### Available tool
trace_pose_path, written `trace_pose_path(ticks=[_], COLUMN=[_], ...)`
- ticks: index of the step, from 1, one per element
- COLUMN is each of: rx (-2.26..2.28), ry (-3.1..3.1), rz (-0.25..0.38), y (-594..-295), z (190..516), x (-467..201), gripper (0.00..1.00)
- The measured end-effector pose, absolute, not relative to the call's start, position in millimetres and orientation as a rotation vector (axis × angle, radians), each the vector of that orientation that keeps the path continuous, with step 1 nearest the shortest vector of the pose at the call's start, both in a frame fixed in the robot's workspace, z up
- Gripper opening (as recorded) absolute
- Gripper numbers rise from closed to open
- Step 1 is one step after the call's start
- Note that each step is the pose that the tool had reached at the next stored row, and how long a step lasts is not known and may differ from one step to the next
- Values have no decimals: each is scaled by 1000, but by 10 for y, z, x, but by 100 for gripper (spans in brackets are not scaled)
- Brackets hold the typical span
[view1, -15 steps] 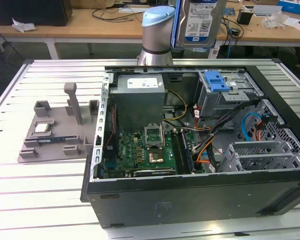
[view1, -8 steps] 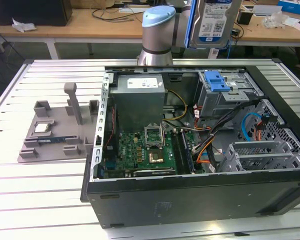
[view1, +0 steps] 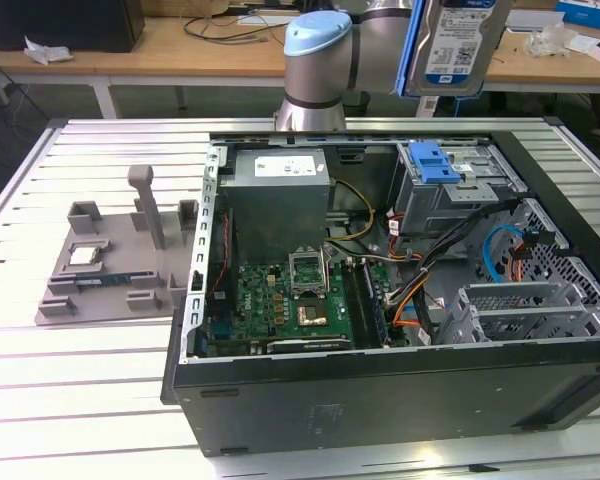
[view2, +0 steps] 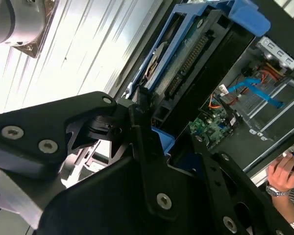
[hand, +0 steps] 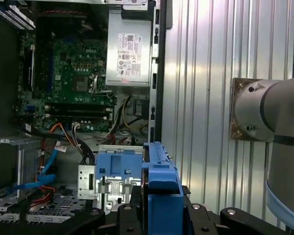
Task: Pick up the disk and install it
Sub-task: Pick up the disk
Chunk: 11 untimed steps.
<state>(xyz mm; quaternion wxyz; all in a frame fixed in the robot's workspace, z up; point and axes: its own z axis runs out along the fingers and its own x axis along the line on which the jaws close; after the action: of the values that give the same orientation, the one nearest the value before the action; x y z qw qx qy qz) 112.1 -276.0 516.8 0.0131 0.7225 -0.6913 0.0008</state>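
The disk (view1: 455, 45), a silver drive with a barcode label in a blue caddy frame, hangs upright high over the far right part of the open computer case (view1: 380, 385). In the second wrist view my gripper (view2: 159, 132) is shut on the disk (view2: 186, 63), its black fingers (view2: 137, 115) clamping the blue frame. In the first wrist view the disk's blue frame edge (hand: 159, 186) sticks up from my gripper (hand: 159, 215). Below the disk sits the metal drive bay (view1: 455, 190), which has a blue latch piece (view1: 430, 160) on top.
The case holds a motherboard (view1: 280, 300), a power supply (view1: 280, 190) and loose cables (view1: 420, 290). A grey fixture (view1: 110, 260) with a small chip (view1: 85, 255) lies at the exterior view's left. A person's hand (view2: 284, 171) is near the case. The arm's base (view1: 315, 60) stands behind the case.
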Motion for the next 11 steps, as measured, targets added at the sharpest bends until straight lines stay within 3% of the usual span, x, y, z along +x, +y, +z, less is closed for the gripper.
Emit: trace_pose_path(ticks=[11], rx=[2249], ry=[-2152], rz=[1], y=[-2765], z=[5167], x=[1541], gripper=[37])
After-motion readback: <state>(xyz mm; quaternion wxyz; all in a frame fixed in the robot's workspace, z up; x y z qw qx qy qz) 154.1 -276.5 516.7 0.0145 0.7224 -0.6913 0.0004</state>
